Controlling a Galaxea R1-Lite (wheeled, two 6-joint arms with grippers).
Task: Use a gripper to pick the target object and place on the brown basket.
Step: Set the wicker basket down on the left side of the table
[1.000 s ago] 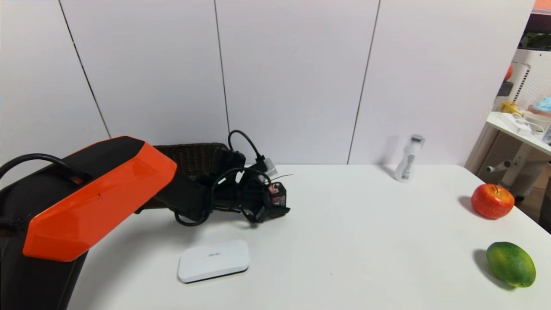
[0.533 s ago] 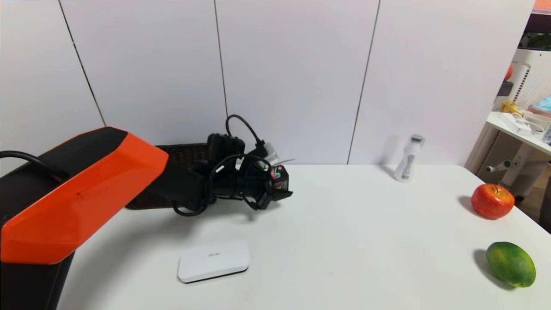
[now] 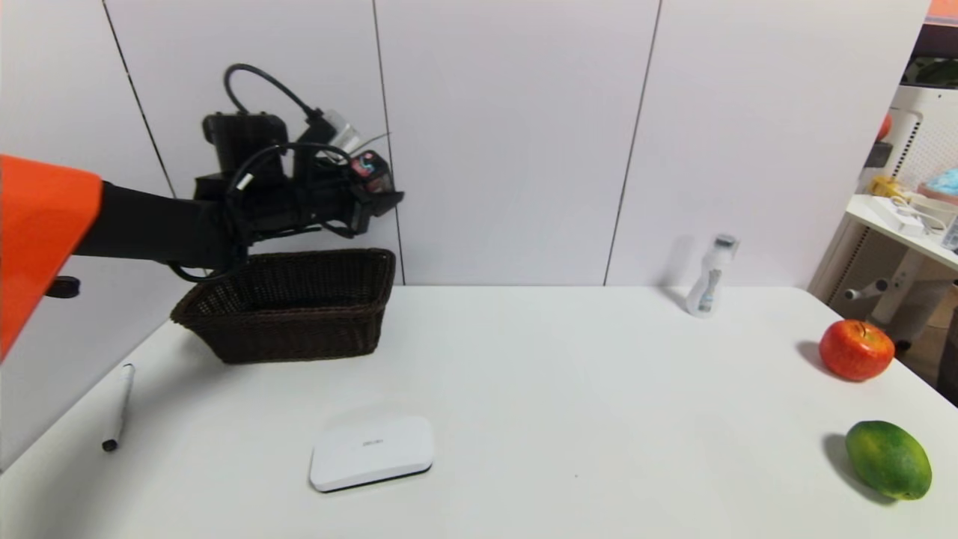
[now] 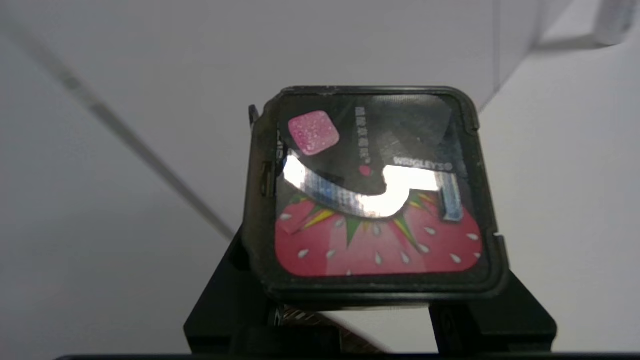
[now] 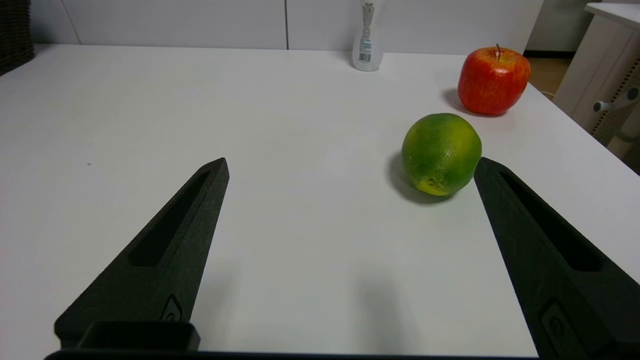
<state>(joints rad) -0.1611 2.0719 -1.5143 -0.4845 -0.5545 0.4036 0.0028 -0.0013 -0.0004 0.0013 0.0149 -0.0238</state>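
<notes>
High above the brown basket (image 3: pixel 288 303), the left gripper (image 3: pixel 378 187) hangs in the air and pinches the target object (image 3: pixel 370 166) tight between its black fingers. The little dark box is up off the table (image 3: pixel 569 404), over the basket's right end and close to the white wall (image 3: pixel 509 135). From the left wrist view the box (image 4: pixel 372 192) fills the middle, and its label shows a pink strawberry, a shiny silver number five and a small pink square. Black gripper parts sit under the box on both sides. Looping black cables (image 3: pixel 258 90) and a small silver plug (image 3: pixel 340 136) ride on top of the arm.

The basket sits at the back left of the table, next to the wall. A pen (image 3: pixel 118 408) lies near the left edge, in front of the basket. A flat white case (image 3: pixel 372 452) lies near the front, well apart from the basket. A white bottle (image 3: pixel 711 277) stands far back on the right. A red apple (image 3: pixel 856 349) and a green fruit (image 3: pixel 888 458) rest by the right edge.

The right gripper (image 5: pixel 350 167) stays low over the table with its two pointed fingers spread wide, holding nothing. The green fruit (image 5: pixel 441 153) sits just beside its one finger.
</notes>
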